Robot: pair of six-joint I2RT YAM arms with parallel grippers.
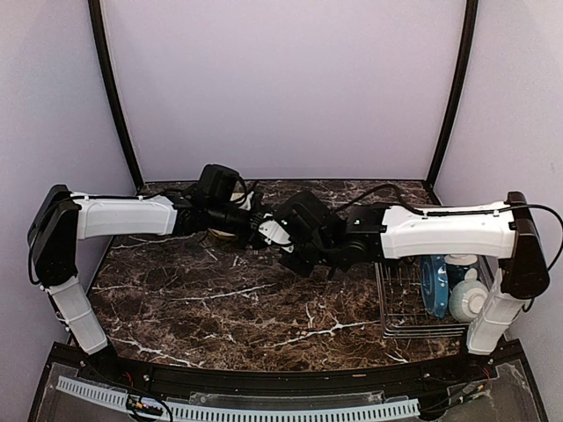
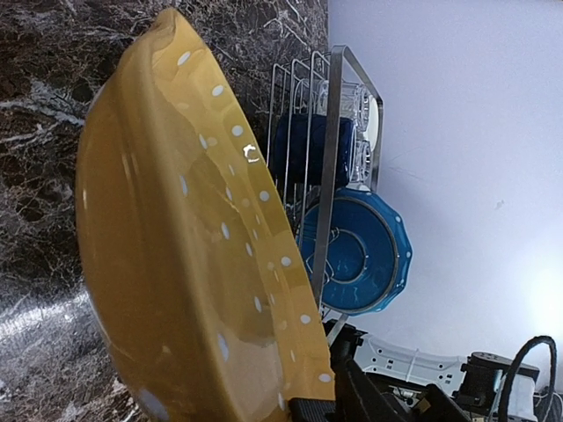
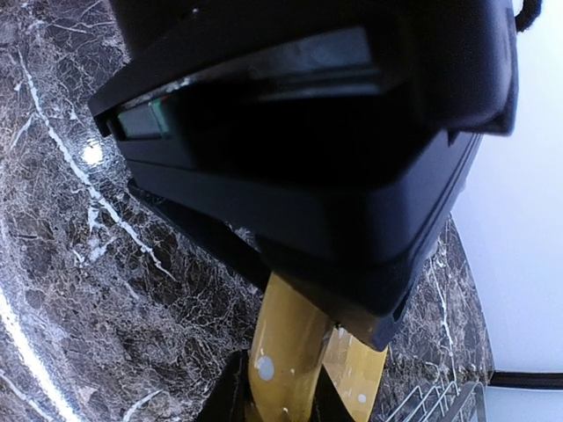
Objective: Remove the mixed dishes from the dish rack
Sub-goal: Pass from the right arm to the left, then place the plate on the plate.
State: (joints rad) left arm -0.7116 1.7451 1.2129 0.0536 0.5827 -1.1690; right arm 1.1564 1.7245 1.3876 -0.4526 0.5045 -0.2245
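The yellow white-dotted plate (image 2: 176, 264) hangs on edge above the table between both arms. My right gripper (image 3: 280, 394) is shut on its rim (image 3: 290, 352), with a dark finger on each side. My left gripper (image 2: 295, 411) has one pad (image 2: 318, 410) pressed against the opposite rim; its other finger is hidden behind the plate. Seen from above, the two grippers (image 1: 261, 225) (image 1: 284, 243) meet mid-table. The dish rack (image 1: 412, 309) at the right holds a blue plate (image 2: 356, 255), a dark blue cup (image 2: 308, 149), a clear tumbler (image 2: 347, 101) and a pale bowl (image 1: 467, 301).
A tan dish (image 1: 220, 234) lies on the marble table (image 1: 229, 299) under my left wrist. The rack stands at the right edge beside my right arm's base. Curtain walls close off the back and sides.
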